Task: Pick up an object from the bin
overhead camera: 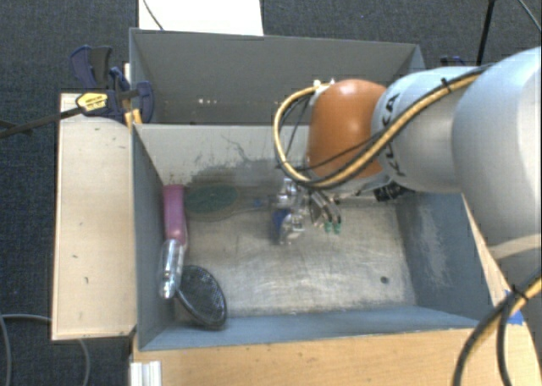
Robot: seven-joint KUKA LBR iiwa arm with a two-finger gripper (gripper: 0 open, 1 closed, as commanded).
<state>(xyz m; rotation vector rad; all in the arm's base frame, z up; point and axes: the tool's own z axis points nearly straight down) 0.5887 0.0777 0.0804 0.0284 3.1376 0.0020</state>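
Down low mid-floor in the bin (pixel 364 270) with the gripper (pixel 292 222), right at a small blue object (pixel 279 223), spread or pinching it impossible to tell, well apart from the pink-handled brush (pixel 174 211) by the left wall.

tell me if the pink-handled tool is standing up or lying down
Lying down: the pink-handled tool stretches lengthwise along the bin's wall at the view's left.

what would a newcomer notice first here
The white arm with its orange cover reaches in from the right, its gripper low over the middle of the bin beside a small blue thing. By the left wall lie a pink-handled tool and a dark round object, a green oval further back.
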